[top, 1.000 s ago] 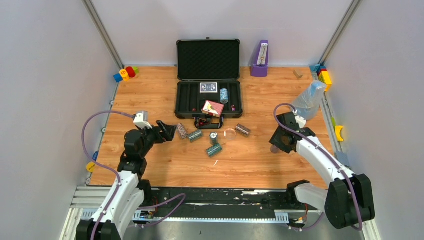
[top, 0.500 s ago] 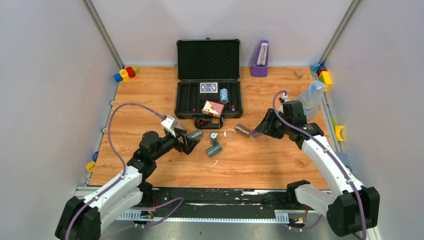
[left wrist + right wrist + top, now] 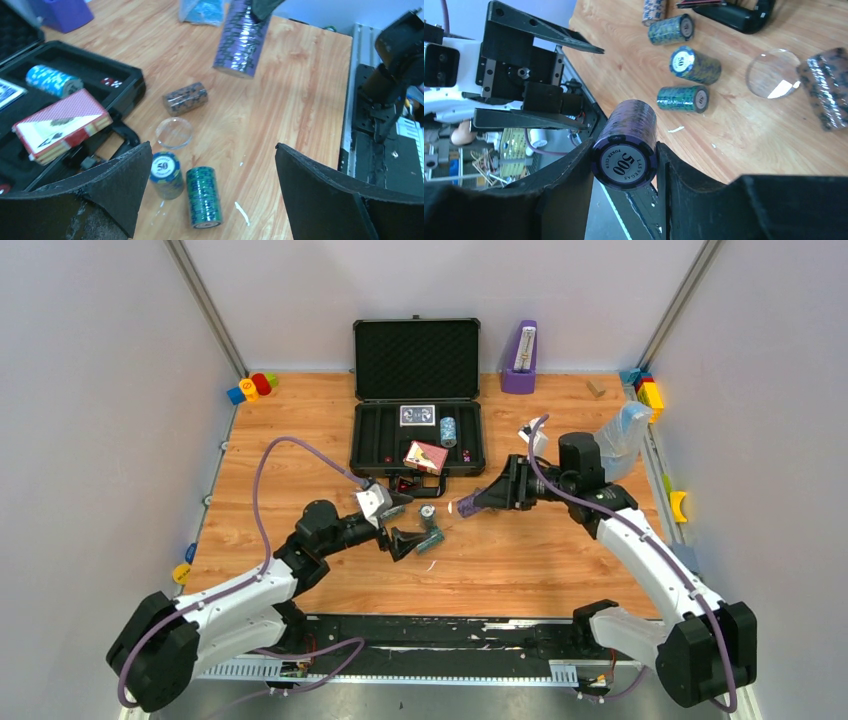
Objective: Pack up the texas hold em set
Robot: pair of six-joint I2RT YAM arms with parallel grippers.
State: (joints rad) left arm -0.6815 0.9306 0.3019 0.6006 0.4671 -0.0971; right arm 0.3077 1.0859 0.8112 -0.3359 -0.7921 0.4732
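1. Purple chips (image 3: pixel 241 37) are clenched in the right tool (image 3: pixel 625 150), squeezed across the stack's side so the discs stay together. The "500" face points outward. The stack hangs above the table (image 3: pixel 540 560), centre of the top view.
2. Left tool (image 3: pixel 212 146) is released, jaws spread wide, held well above the table near a green stack (image 3: pixel 203 196) lying on its side and an upright "50" stack (image 3: pixel 166 175). That wide gap probably serves to take the purple stack from the right tool.
3. Case (image 3: pixel 416 430) stands open at upper centre, lid upright, leaving its slots reachable from above. A blue stack (image 3: pixel 52 80) and blue deck (image 3: pixel 417 414) lie inside, while the red deck (image 3: pixel 62 125) rests tilted on the front rim, not yet seated.
4. Brown stack (image 3: pixel 185 98) and a clear disc (image 3: pixel 173 133) lie on the table just in front of the case.
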